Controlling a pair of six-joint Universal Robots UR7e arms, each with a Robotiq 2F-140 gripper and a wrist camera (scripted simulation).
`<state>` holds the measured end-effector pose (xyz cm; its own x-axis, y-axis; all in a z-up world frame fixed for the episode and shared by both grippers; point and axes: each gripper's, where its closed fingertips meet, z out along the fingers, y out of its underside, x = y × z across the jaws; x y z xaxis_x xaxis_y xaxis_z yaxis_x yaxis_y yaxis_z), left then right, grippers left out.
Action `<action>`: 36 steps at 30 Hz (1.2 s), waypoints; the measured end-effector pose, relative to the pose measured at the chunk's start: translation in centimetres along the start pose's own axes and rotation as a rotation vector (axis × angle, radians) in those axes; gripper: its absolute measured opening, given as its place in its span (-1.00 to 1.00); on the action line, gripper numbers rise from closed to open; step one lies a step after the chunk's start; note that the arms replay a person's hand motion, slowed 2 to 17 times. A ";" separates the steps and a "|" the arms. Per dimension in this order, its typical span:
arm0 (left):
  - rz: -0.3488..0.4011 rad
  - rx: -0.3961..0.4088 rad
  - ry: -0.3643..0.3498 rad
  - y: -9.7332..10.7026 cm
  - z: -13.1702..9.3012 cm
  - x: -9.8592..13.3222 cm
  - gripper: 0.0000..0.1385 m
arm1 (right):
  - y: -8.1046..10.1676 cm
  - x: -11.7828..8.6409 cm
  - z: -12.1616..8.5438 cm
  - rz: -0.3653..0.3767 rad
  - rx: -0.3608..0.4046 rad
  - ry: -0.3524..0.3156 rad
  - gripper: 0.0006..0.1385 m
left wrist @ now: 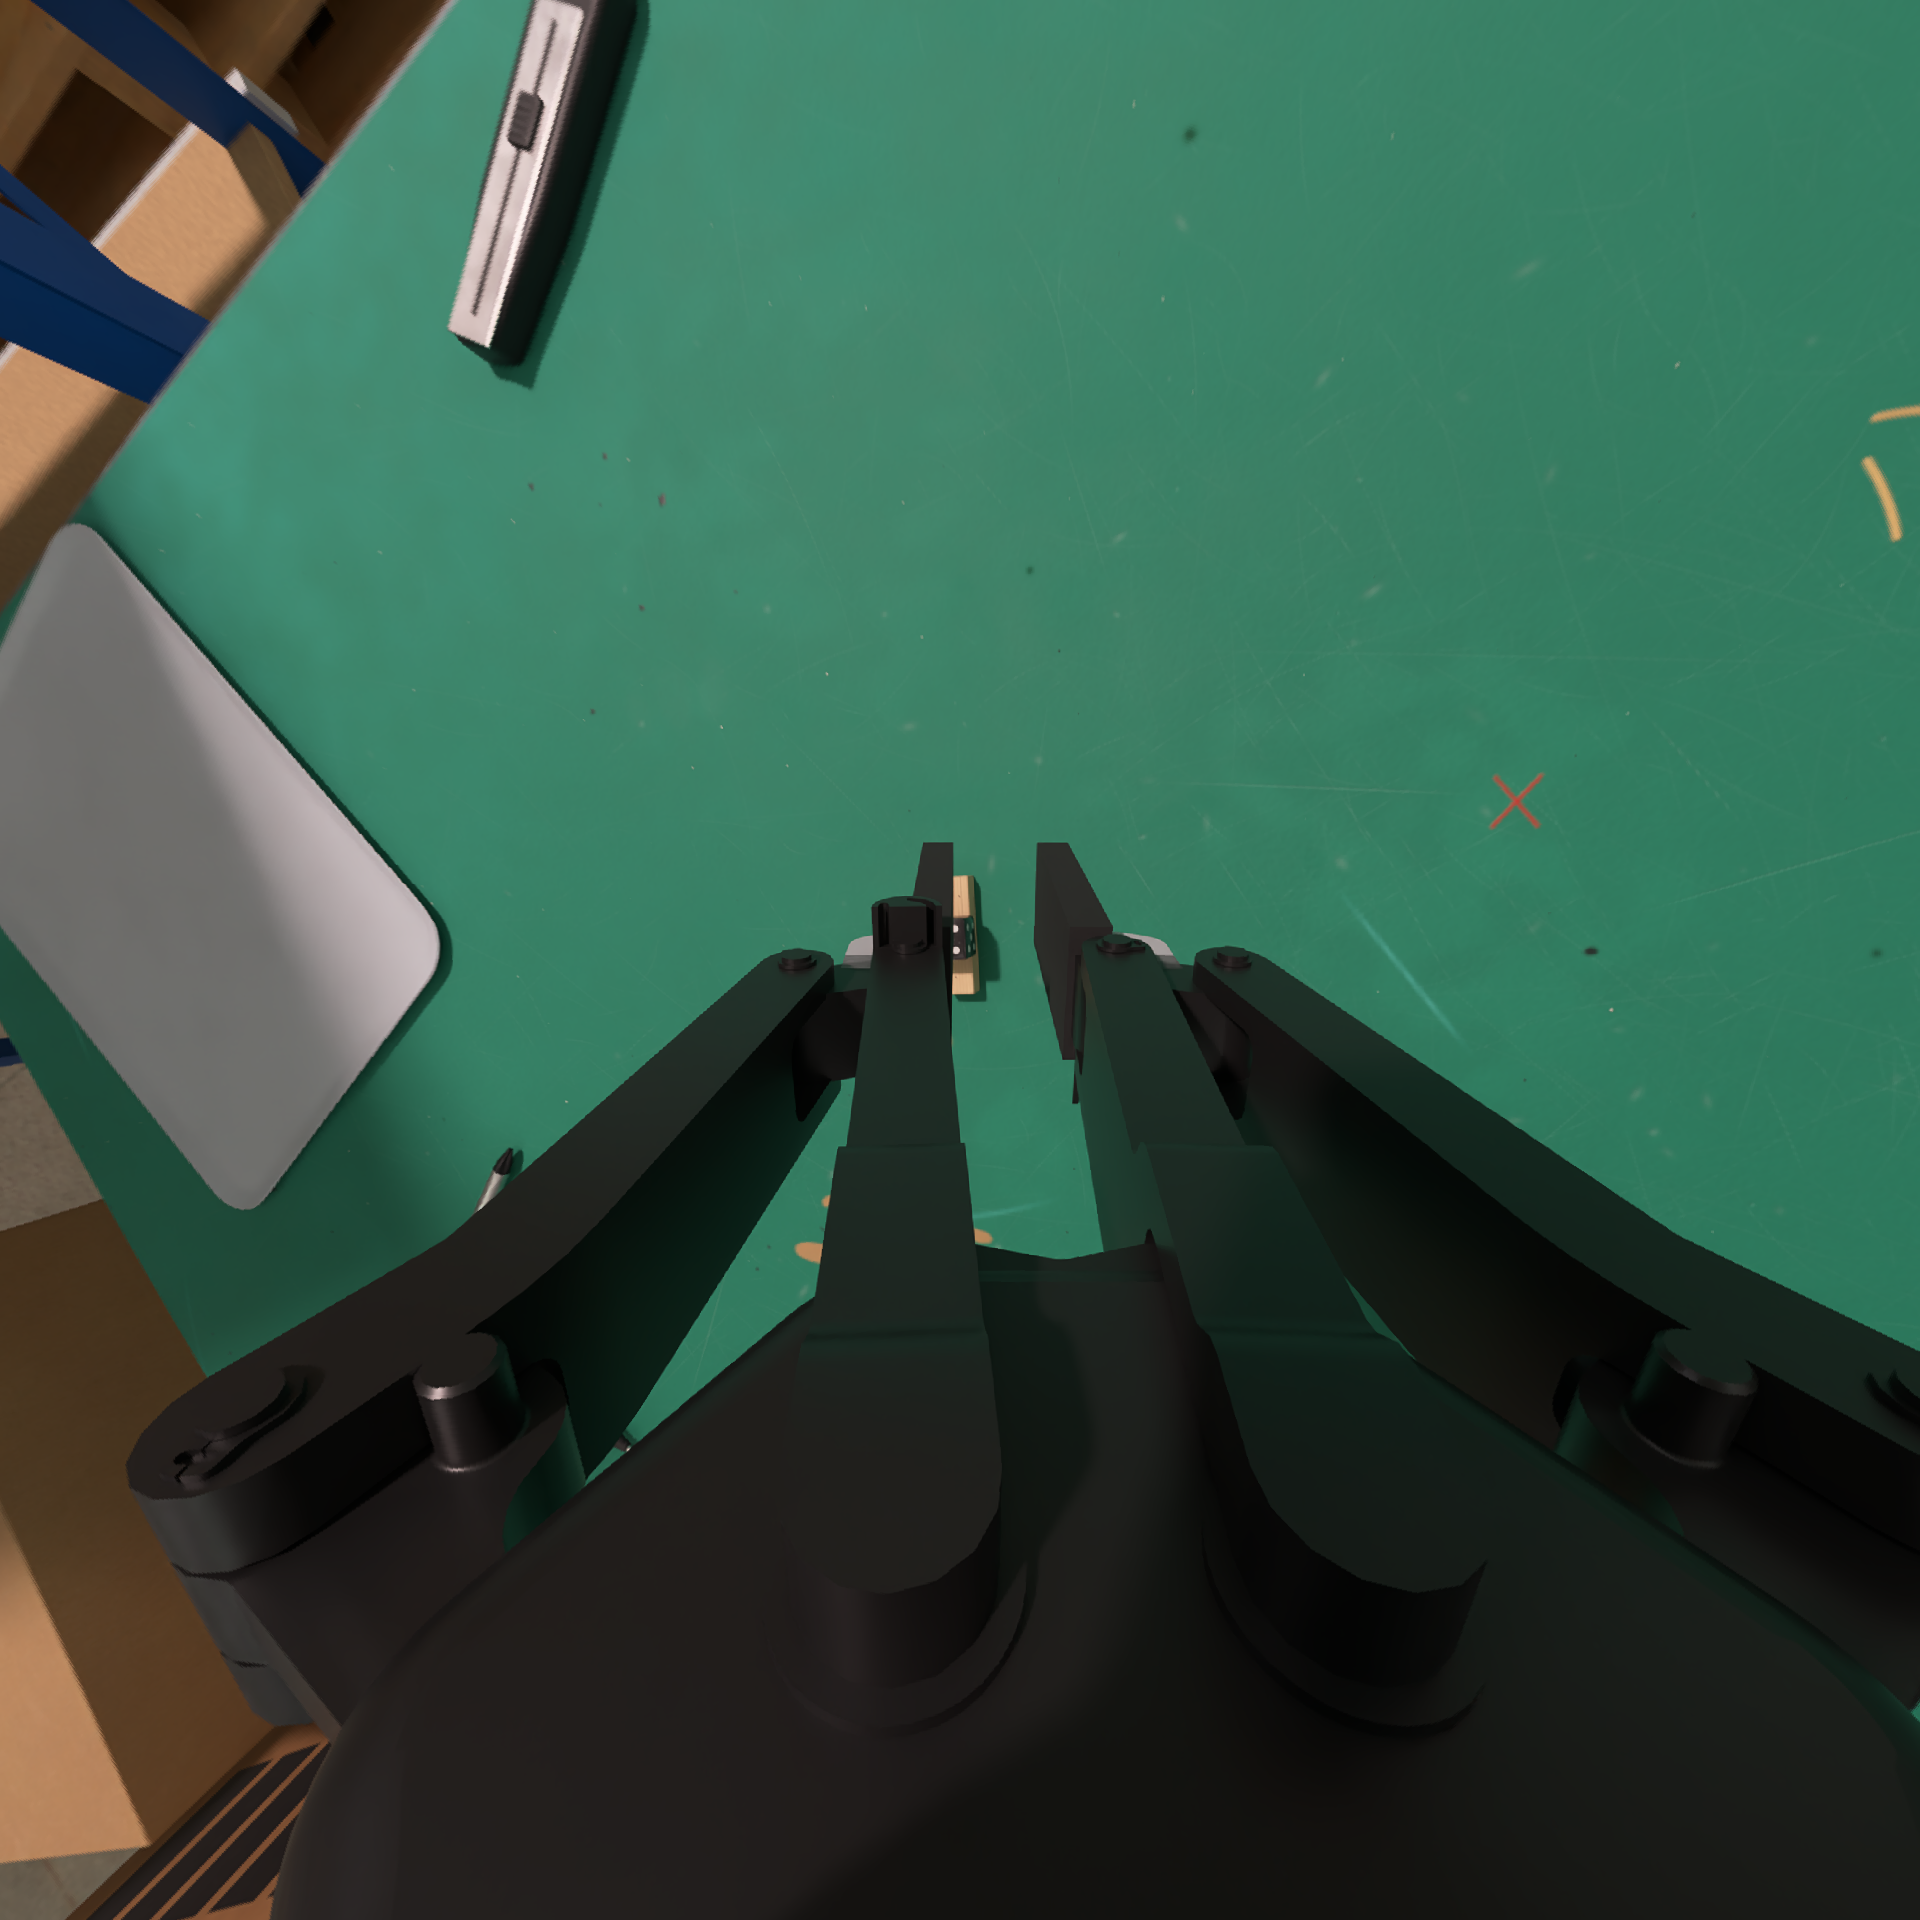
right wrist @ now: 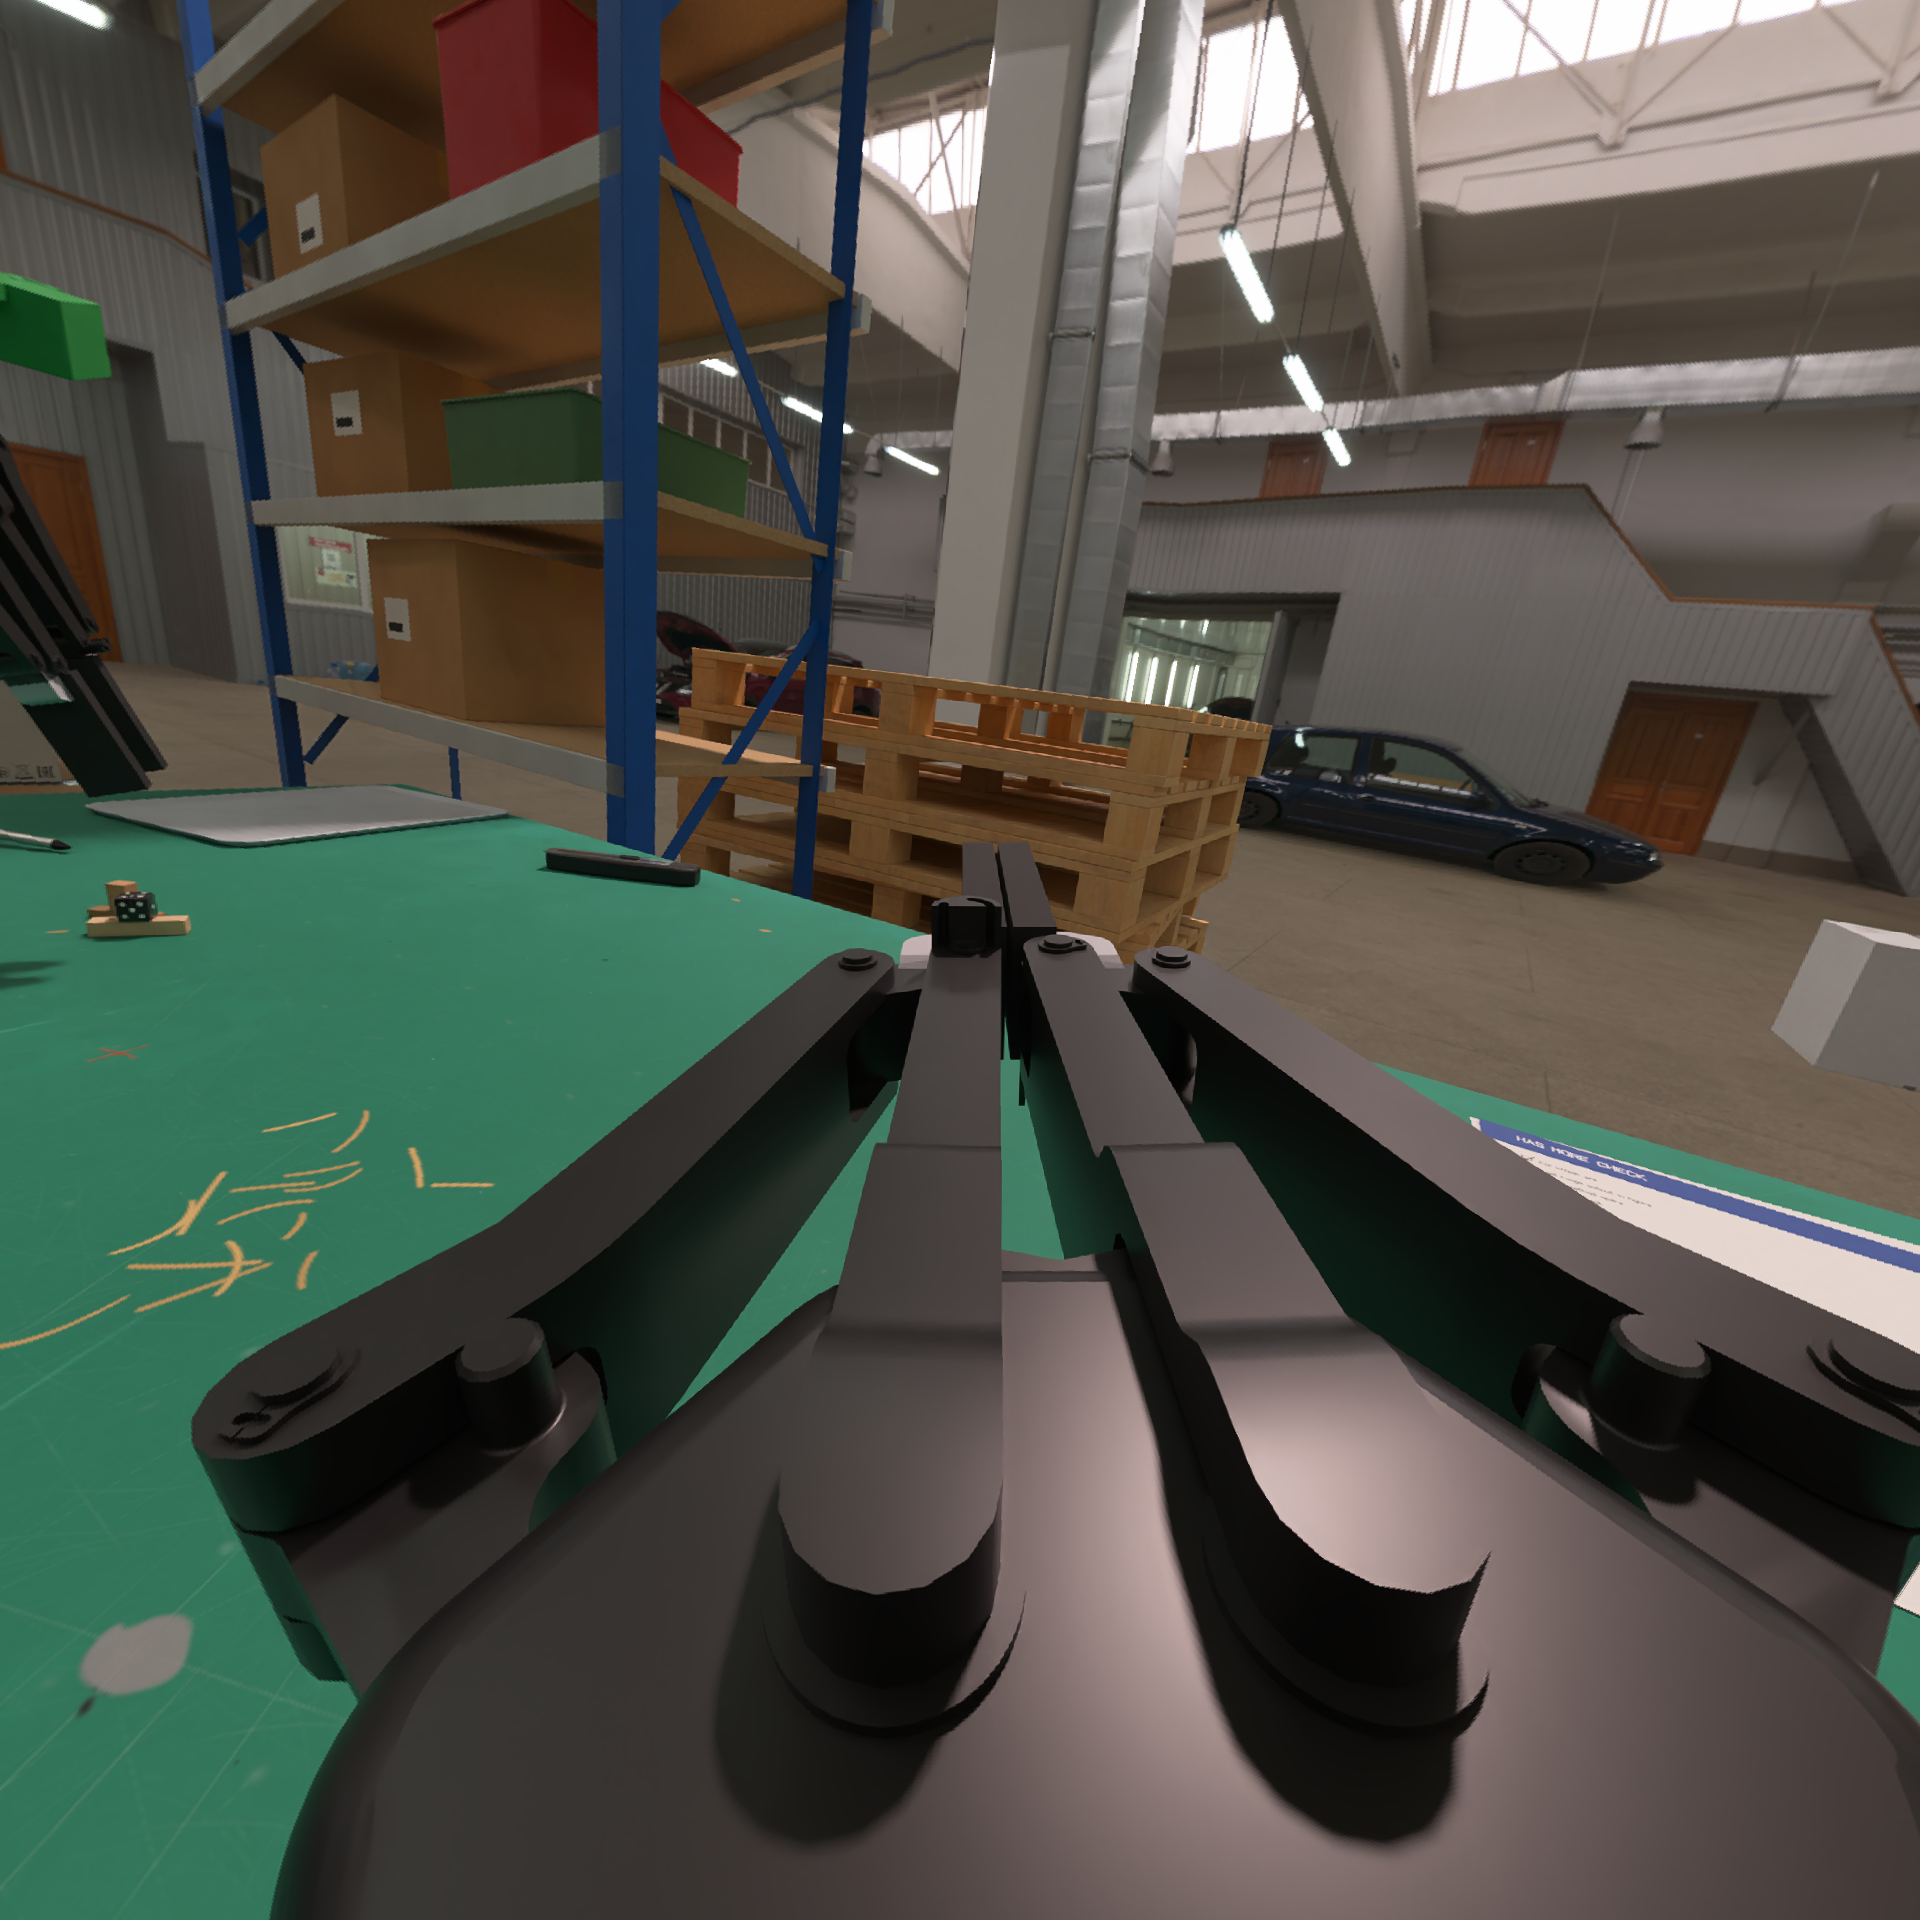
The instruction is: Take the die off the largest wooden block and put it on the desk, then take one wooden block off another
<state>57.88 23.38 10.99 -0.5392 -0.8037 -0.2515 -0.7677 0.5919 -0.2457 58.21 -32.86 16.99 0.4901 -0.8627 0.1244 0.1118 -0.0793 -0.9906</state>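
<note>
The left gripper (left wrist: 992,914) hangs high over the green desk (left wrist: 1143,468), pointing almost straight down, its matte black fingers set a narrow gap apart with nothing between them. Far beneath, just inside the left finger, a sliver of the largest wooden block (left wrist: 965,940) shows, pale and flat, with the black die (left wrist: 962,938) lying on it; the finger hides the rest. The desk surface is a scuffed mat with fine scratches and a small red cross (left wrist: 1516,801). Farther out lie a rounded grey tablet (left wrist: 197,852) at the desk's left edge and a slim metal utility knife (left wrist: 535,177).

The right gripper (right wrist: 998,894) is held level, low over the desk's edge and aimed out into the hall, its fingers pressed together on nothing. Off to its left, well apart, the die (right wrist: 134,906) sits on the long flat block (right wrist: 140,924), with a smaller wooden block (right wrist: 122,891) just behind it. Beyond the desk stand stacked wooden pallets (right wrist: 966,790) and blue shelving (right wrist: 520,416)
</note>
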 end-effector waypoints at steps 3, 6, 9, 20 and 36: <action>0.004 -0.028 0.018 0.5 0.7 0.1 -0.68 | 0.1 -0.1 0.0 -0.006 -0.005 -0.002 -0.99; 0.006 -0.054 0.035 1.0 1.4 0.2 -0.68 | 0.2 -0.3 0.0 -0.011 -0.009 -0.004 -0.99; 0.003 -0.075 0.048 1.3 2.0 0.2 -0.67 | 0.2 -0.4 0.1 -0.015 -0.011 -0.007 -0.99; -0.013 -0.147 0.067 2.3 3.7 -0.2 -0.67 | 0.4 -0.7 0.1 -0.018 -0.016 -0.017 -0.99; -0.033 -0.246 0.101 3.3 5.3 -0.6 -0.62 | 0.7 -0.7 0.2 -0.013 -0.028 -0.017 -0.99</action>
<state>57.49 26.10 5.36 -0.5352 -0.8314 -0.1493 -0.8396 0.5430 -0.0138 58.09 -32.25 16.21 0.5035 -0.8529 0.1381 0.0943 -0.1047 -0.9900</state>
